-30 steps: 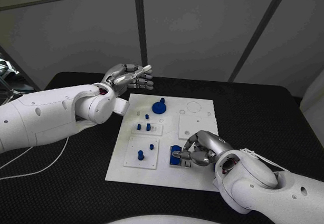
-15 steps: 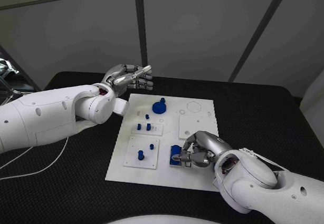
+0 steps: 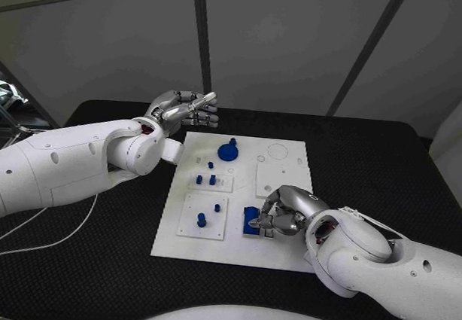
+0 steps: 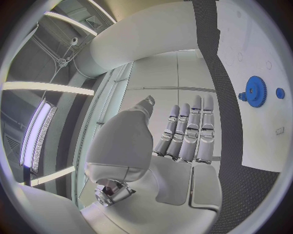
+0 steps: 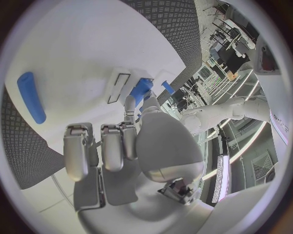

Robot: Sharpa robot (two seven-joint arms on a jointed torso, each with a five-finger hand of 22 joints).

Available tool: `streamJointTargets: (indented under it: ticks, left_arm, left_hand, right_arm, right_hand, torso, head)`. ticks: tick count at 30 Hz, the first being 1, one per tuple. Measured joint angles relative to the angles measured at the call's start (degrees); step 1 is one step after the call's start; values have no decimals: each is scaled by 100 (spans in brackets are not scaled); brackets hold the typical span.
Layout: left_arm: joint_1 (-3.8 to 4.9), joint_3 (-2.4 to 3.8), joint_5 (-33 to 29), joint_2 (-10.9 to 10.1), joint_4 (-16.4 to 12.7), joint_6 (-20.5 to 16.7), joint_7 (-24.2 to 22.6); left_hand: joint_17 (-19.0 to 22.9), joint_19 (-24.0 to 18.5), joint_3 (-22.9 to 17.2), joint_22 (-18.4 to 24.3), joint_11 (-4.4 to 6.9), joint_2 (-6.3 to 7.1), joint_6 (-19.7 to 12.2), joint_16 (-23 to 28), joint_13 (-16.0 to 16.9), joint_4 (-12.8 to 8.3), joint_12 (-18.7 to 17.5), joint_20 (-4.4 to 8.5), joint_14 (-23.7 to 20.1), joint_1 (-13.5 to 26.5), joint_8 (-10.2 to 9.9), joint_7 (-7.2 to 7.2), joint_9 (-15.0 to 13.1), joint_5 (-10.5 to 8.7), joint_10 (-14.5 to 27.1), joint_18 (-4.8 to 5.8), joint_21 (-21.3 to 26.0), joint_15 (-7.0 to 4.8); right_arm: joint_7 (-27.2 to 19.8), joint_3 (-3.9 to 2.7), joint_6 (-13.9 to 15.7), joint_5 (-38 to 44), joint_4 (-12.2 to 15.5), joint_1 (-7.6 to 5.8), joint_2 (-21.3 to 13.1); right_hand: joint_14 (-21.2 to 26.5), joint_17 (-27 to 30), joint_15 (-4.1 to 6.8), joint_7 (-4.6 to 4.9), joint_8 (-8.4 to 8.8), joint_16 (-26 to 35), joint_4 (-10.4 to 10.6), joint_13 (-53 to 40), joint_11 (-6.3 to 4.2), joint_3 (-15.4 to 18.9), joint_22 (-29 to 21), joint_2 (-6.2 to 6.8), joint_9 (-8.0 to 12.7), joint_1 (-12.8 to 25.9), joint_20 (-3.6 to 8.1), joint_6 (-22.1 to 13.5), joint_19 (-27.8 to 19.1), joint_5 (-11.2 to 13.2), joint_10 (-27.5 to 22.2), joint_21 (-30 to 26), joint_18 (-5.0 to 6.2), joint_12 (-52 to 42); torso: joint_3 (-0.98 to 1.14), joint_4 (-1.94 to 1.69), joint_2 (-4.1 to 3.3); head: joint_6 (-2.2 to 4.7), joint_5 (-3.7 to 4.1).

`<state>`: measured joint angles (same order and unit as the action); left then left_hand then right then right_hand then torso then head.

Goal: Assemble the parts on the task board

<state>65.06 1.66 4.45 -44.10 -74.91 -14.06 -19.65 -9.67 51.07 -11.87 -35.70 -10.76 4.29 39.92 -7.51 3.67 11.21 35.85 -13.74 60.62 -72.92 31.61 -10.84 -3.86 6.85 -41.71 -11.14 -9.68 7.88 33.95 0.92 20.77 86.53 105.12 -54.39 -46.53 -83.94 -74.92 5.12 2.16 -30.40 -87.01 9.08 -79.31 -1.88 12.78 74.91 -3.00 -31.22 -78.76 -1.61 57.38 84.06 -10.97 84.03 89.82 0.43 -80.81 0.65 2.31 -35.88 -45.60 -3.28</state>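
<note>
The white task board [image 3: 229, 243] lies in the middle of the black table. My right hand [image 3: 283, 213] rests over its near right part, fingers curled and thumb tip on a blue block [image 3: 250, 221] that stands in the board. In the right wrist view the thumb tip touches this blue block [image 5: 141, 90], and a blue bar [image 5: 31, 96] lies at the board's edge. My left hand [image 3: 181, 109] is raised beyond the board's far left corner, fingers straight and holding nothing. A blue gear [image 3: 227, 152] stands at the far end of the board, and small blue pegs [image 3: 206, 180] stand in the middle left.
Another blue peg [image 3: 201, 220] stands in a square insert [image 3: 187, 230] at the near left of the board. The left wrist view has the gear [image 4: 255, 91] and a small peg [image 4: 280, 92] on the board [image 4: 256, 141]. Black table [image 3: 383, 166] surrounds the board.
My right hand has shifted slightly on the blue block and its fingers have stayed curled. My left hand has stayed in place.
</note>
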Motion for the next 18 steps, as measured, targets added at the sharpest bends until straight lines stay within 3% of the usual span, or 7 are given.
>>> streamJointTargets:
  ticks: [7,9,11,14,18]
  left_arm:
    - [0,-1,0,-7,-1,3,8]
    - [0,-2,0,-14,-3,3,10]
    - [0,-2,0,-17,-3,4,10]
    - [0,-2,0,-23,-3,5,12]
    - [0,-2,0,-31,-2,16,13]
  left_hand:
    - [0,0,0,0,0,0,0,0,0,0,0,0,0,0,0,0,0,0,0,0,0,0]
    - [0,0,0,0,0,0,0,0,0,0,0,0,0,0,0,0,0,0,0,0,0,0]
    - [0,0,0,-1,0,0,0,0,0,0,0,0,0,0,0,0,0,0,0,-1,0,0]
    - [0,0,0,-1,0,0,0,0,0,0,0,0,0,0,0,0,0,0,0,0,0,0]
    - [-1,0,0,9,0,0,0,23,0,0,0,0,0,0,0,0,0,0,0,0,0,0]
  right_arm:
    - [-55,17,1,3,172,11,-185]
    - [-84,24,72,2,268,20,-323]
    - [-118,22,167,-9,364,20,-472]
    - [-184,-45,342,-60,533,21,-783]
    - [-250,-114,518,-139,697,16,-1167]
  right_hand:
    - [0,0,-1,0,71,0,27,-152,-8,28,0,-6,2,-71,0,0,0,21,9,0,0,5]
    - [0,0,-1,32,102,0,76,-153,-8,77,0,-53,10,-18,0,-32,0,-51,9,0,0,26]
    - [0,0,-1,55,186,14,181,-153,-7,128,0,-9,37,142,0,-98,0,-198,9,0,0,117]
    - [-12,1,-13,81,289,35,358,168,49,254,0,63,68,395,-1,-124,0,-473,1,0,0,165]
    - [1,1,-43,101,336,35,460,428,67,328,0,87,77,507,-2,-144,-2,-453,0,0,0,139]
  torso:
    - [2,7,3]
    - [4,9,4]
    - [5,11,7]
    - [5,14,8]
    - [5,22,10]
  head:
    - [-9,5]
    - [-1,13]
    - [9,24]
    - [25,39]
    - [44,65]
